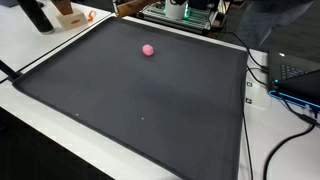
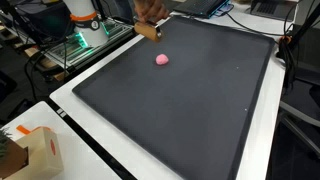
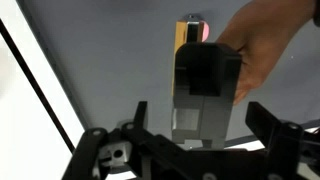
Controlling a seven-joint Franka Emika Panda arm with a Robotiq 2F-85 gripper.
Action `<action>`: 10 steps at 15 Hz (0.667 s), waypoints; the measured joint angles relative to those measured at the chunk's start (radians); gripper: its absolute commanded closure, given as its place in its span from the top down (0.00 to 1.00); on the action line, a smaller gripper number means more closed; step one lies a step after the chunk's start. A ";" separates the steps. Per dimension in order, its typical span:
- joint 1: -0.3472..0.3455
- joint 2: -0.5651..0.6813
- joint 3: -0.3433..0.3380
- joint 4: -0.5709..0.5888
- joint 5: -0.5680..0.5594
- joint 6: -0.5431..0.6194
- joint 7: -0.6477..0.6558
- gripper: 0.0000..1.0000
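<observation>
Wrist view: gripper spread open, empty, above block; hand grips block's side, pink ball just behind block.

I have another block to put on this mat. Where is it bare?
The dark grey mat is bare from the small pink ball all the way to the edge opposite the person's hand, and out to both sides. The crowded strip is the hand's edge, where it holds a wooden block near the ball. Black cables lie beside the mat.
</observation>
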 measured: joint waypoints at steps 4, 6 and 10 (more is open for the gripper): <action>0.000 0.000 0.000 0.000 0.000 0.000 0.000 1.00; 0.000 0.000 0.000 0.000 0.000 0.000 0.000 1.00; -0.001 0.000 0.002 0.001 0.000 0.000 0.001 0.75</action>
